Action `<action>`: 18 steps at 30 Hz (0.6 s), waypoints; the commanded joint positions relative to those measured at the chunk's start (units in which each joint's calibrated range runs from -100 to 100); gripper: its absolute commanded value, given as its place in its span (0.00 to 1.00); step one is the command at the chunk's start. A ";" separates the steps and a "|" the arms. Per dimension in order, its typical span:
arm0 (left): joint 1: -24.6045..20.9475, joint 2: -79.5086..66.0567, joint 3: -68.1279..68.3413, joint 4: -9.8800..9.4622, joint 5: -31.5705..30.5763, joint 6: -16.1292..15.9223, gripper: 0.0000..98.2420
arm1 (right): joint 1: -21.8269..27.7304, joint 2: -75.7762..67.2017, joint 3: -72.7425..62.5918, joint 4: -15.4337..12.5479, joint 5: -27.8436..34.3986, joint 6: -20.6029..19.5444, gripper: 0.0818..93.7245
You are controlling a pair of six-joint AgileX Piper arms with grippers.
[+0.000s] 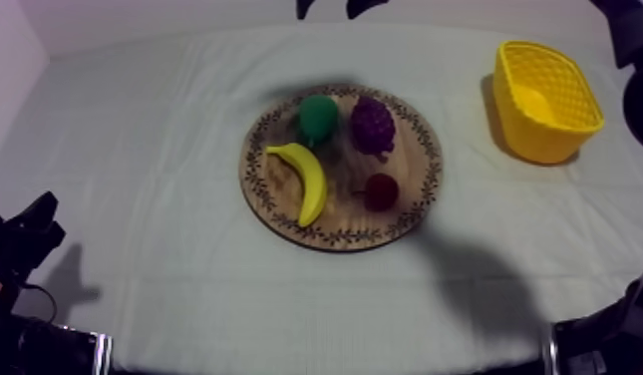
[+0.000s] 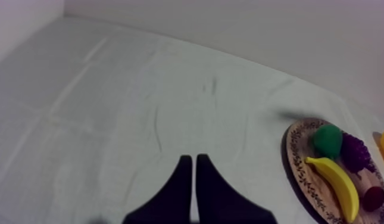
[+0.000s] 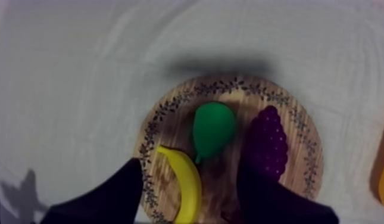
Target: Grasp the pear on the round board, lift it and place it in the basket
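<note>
Grey-white tabletop [image 1: 136, 150]: pear [image 1: 317, 117] sits upper-left on the wooden board [image 1: 285, 224], mid-frame. Right gripper [image 3: 191, 170] hovers above, fingers [image 3: 111, 196] spread; left gripper [image 2: 193, 159] has them pressed together. Approach step, probably; next, lower and close round it.

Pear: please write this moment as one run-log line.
pear on wooden board | right gripper open, aimed at pear | left gripper shut | yellow basket without pear
</note>
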 commanded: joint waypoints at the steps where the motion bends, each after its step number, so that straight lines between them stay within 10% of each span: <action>1: 0.00 0.02 -0.02 0.01 0.00 0.02 0.00 | -0.08 1.18 0.46 0.20 -0.10 -0.12 0.59; 18: 0.00 0.02 -0.02 0.01 0.00 0.02 0.00 | 0.44 21.26 -2.25 0.34 -0.19 -2.29 0.65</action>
